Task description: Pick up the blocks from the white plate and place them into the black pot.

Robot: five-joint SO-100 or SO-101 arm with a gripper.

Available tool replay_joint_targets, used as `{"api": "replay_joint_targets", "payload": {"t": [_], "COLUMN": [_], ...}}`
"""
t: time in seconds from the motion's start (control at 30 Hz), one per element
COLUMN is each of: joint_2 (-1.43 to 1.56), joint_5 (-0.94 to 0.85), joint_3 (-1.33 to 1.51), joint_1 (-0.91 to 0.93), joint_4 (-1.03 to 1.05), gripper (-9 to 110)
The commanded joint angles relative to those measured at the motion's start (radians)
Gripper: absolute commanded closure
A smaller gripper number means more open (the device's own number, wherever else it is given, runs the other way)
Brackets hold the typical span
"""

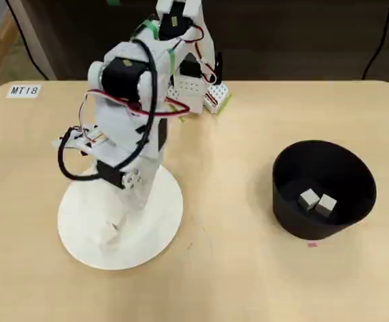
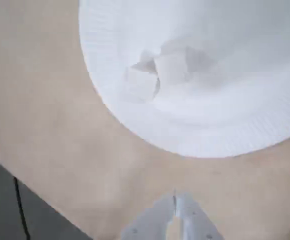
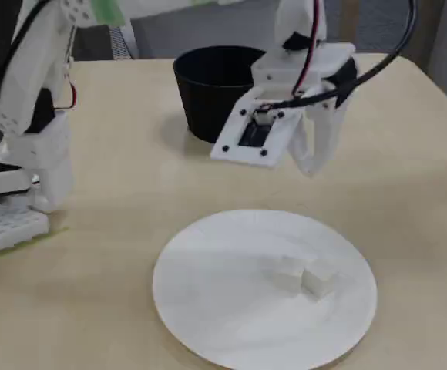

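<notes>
The white plate (image 1: pixel 87 235) lies at the table's left in the overhead view, under my arm. Two pale blocks sit side by side on it, seen in the wrist view (image 2: pixel 141 84) (image 2: pixel 172 67) and in the fixed view (image 3: pixel 287 271) (image 3: pixel 320 280). The black pot (image 1: pixel 285 201) stands at the right with two more blocks inside (image 1: pixel 308 198) (image 1: pixel 326 205). It also shows in the fixed view (image 3: pixel 208 100). My gripper (image 3: pixel 310 162) hangs above the plate, tips down, shut and empty. In the wrist view its fingertips (image 2: pixel 175 210) meet just outside the plate's rim (image 2: pixel 235 125).
The arm's base (image 3: pixel 15 216) stands at the table's far edge in the overhead view (image 1: pixel 201 90). A label reading MT18 (image 1: pixel 24 90) sits at the back left corner. The table's edge and dark floor (image 2: pixel 15 215) show in the wrist view.
</notes>
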Motion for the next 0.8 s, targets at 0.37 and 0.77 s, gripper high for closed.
{"api": "replay_joint_targets", "payload": {"t": [0.37, 0.77], "joint_2": [-0.140, -0.184], "joint_5": [0.040, 0.003], "joint_3": [-0.048, -0.049], "joint_1": [0.035, 0.112], "joint_4": [-0.035, -0.094], "gripper": [80, 75]}}
